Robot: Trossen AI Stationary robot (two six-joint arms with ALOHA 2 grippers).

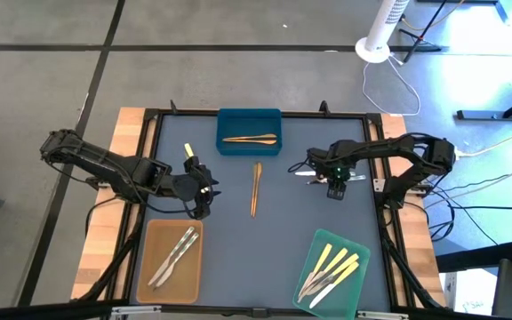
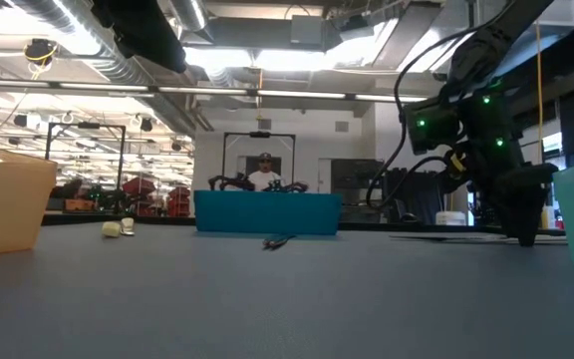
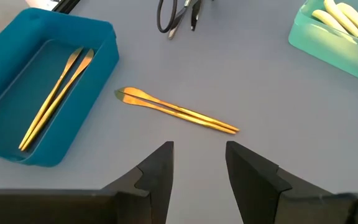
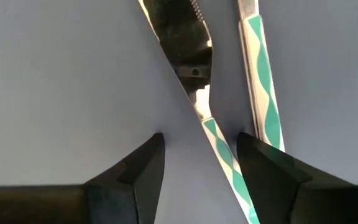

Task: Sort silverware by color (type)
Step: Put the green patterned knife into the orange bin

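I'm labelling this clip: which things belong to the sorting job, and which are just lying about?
Job:
wood-brown utensils on the mat
silvery utensils under the right gripper
pale yellow utensil
blue tray, tan tray, green tray

Lying about:
white fan base
floor cables

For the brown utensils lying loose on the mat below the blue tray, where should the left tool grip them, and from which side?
Grip the brown utensils mid-handle, coming straight down from above. They lie flat on the mat as a close, thin pair, so open fingers set across their width should catch both. The middle looks balanced, away from the wider end. The left tool is open and facing them.
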